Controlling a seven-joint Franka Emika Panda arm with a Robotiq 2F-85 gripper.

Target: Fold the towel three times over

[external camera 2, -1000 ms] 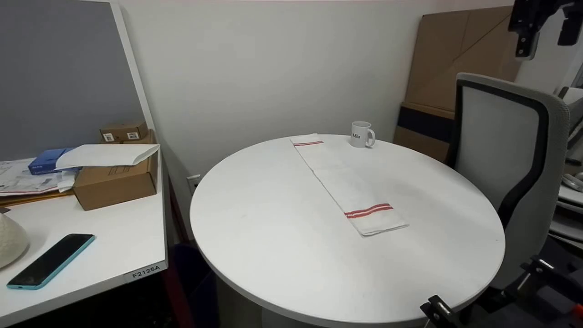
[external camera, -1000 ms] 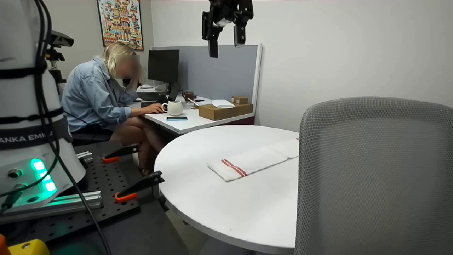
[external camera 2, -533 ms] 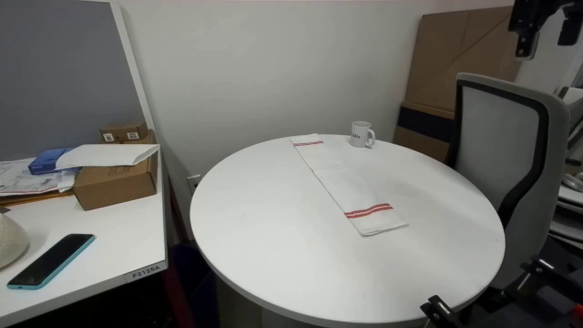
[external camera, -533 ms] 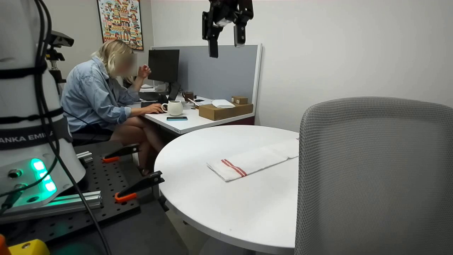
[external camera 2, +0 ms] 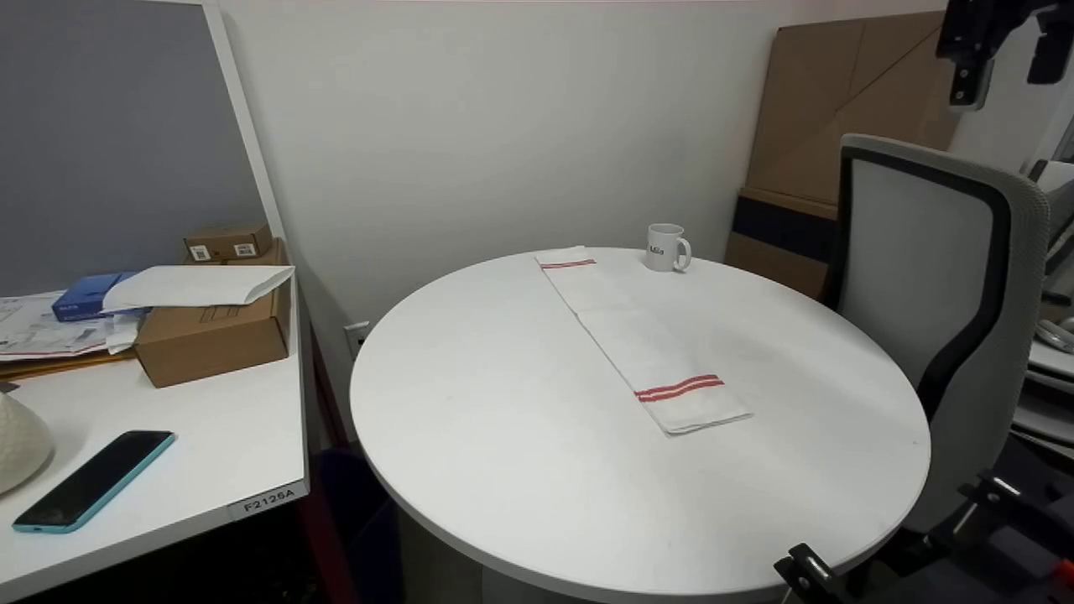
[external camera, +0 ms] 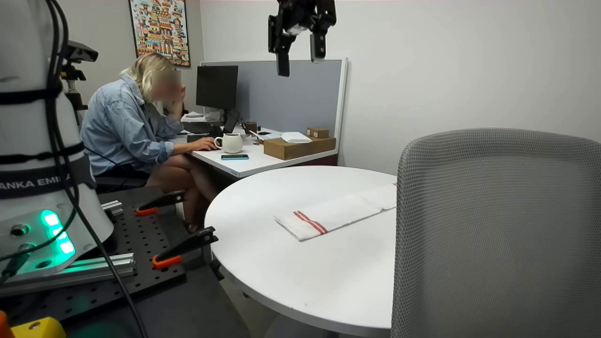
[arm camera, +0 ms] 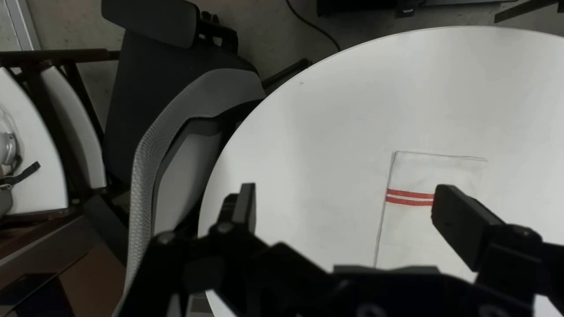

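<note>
The towel is a thin white cloth with narrow red stripes, lying flat as a long folded strip on the round white table [external camera: 263, 263]. It shows in both exterior views [external camera: 340, 209] [external camera 2: 642, 340] and in the wrist view [arm camera: 410, 237]. Layered edges show at its near striped end. Its far end, with another red stripe, is beside a mug. In an exterior view the chair hides that end; in the wrist view the gripper covers part of the towel. My gripper [external camera: 300, 65] [external camera 2: 1007, 85] [arm camera: 346, 198] is open and empty, high above the table, apart from the towel.
A white mug [external camera 2: 661, 248] stands at the table's far edge. A grey mesh chair [external camera: 497, 234] [external camera 2: 923, 243] stands against the table. Black clamps [external camera: 188, 246] are beside the robot base. A person [external camera: 127, 117] sits at a desk with a cardboard box [external camera 2: 214, 335].
The person's head and raised hand have moved slightly. My gripper and the towel have not moved.
</note>
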